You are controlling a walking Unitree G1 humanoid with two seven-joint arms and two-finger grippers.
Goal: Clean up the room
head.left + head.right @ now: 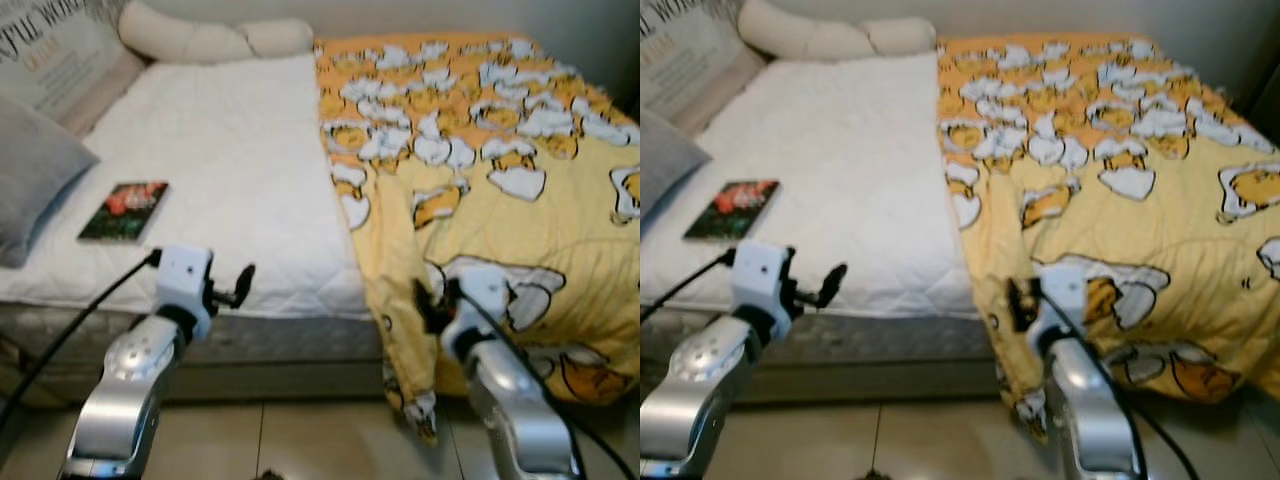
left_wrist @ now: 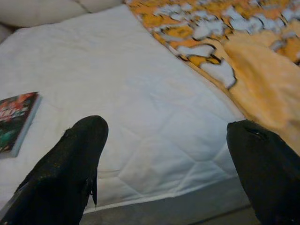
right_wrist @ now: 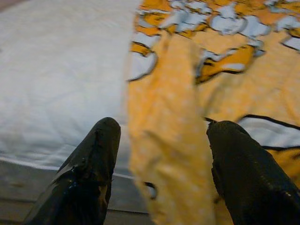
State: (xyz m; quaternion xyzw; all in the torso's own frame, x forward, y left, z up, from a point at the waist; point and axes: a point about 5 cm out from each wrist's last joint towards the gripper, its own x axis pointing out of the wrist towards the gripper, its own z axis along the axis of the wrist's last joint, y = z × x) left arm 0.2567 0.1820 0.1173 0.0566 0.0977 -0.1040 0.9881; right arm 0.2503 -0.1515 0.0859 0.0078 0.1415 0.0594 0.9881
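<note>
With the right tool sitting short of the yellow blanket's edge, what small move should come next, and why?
Probably move the right tool forward to the yellow blanket. Its fingers stand open short of the blanket's near edge, so a grip isn't ready yet. The blanket covers only the right half of the white mattress, so it likely needs pulling across. The left tool hangs open over the mattress edge.

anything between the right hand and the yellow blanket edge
Nothing visible. The open right hand sits at the bed's foot with its fingers short of the blanket, which hangs beyond them.
</note>
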